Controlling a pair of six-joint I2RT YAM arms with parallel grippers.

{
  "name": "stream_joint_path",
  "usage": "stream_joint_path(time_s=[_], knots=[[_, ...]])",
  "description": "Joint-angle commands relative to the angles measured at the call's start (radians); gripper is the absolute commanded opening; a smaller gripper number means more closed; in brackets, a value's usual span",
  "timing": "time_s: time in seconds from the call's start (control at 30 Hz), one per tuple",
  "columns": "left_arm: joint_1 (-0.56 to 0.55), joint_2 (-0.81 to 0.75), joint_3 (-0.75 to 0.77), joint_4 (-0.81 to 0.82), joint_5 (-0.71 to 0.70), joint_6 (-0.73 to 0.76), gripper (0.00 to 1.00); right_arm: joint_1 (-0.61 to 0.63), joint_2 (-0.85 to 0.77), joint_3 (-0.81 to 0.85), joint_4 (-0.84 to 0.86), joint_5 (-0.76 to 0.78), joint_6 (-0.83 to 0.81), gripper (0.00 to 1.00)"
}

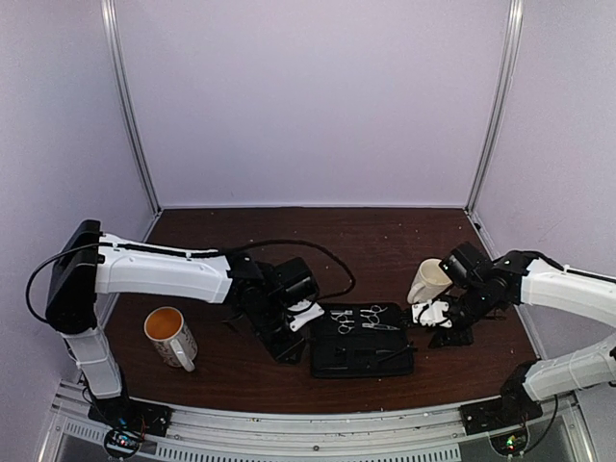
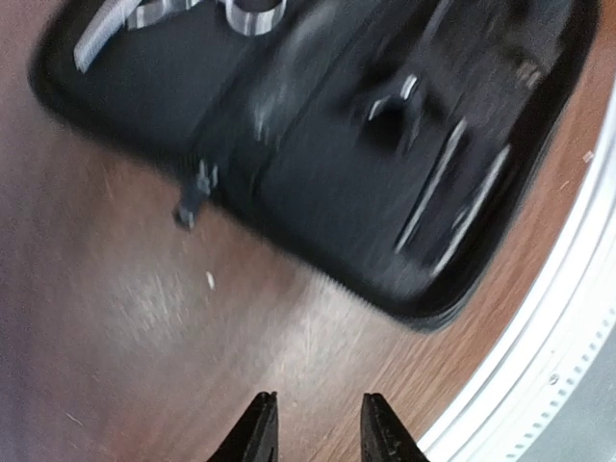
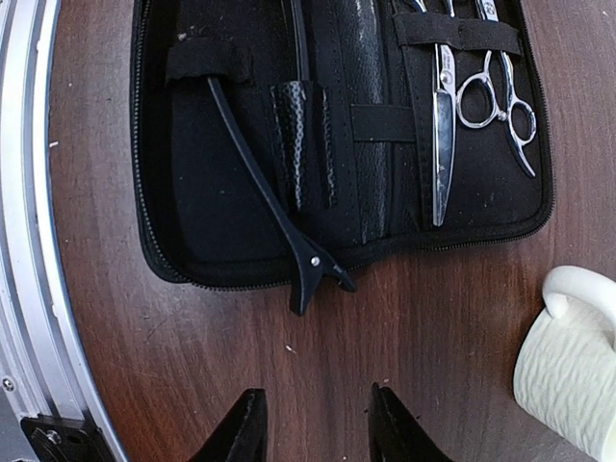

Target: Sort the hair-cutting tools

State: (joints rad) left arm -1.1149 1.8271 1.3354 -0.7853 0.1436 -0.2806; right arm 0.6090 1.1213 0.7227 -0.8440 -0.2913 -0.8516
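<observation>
Dark wood table (image 1: 385,241) carries an open black case (image 3: 192,241). Its near half holds a black clip (image 3: 252,173), whose tip juts past the zip edge. The far half straps in two scissors (image 3: 441,144). The left gripper (image 2: 318,433) and right gripper (image 3: 313,433) hover over wood beside the case, fingers parted and empty. A cream mug (image 3: 568,375) stands near the right one.

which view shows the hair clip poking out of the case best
Right wrist view: the hair clip is sharp, tucked under a strap in the case, its tip past the edge. The left wrist view is blurred; the top view shows it too small to make out.
</observation>
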Motion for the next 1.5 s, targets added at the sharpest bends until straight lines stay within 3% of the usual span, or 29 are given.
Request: stream_joint_path(time_s=[0.0, 0.3, 0.77, 1.17, 1.47], knots=[[-0.005, -0.077, -0.106, 0.095, -0.024, -0.094, 0.31, 0.012, 0.07, 0.056, 0.025, -0.037, 0.026, 0.37], [0.0, -0.108, -0.246, 0.243, 0.026, -0.159, 0.29, 0.038, 0.241, 0.109, 0.022, -0.059, 0.031, 0.37], [-0.056, -0.016, -0.18, 0.259, 0.055, -0.12, 0.28, 0.081, 0.318, 0.104, 0.047, -0.019, 0.049, 0.33], [-0.1, 0.072, -0.07, 0.23, 0.037, -0.087, 0.28, 0.095, 0.315, 0.145, -0.009, -0.021, 0.093, 0.09], [-0.129, 0.12, -0.018, 0.213, 0.015, -0.064, 0.28, 0.125, 0.39, 0.192, -0.123, -0.002, 0.178, 0.04]])
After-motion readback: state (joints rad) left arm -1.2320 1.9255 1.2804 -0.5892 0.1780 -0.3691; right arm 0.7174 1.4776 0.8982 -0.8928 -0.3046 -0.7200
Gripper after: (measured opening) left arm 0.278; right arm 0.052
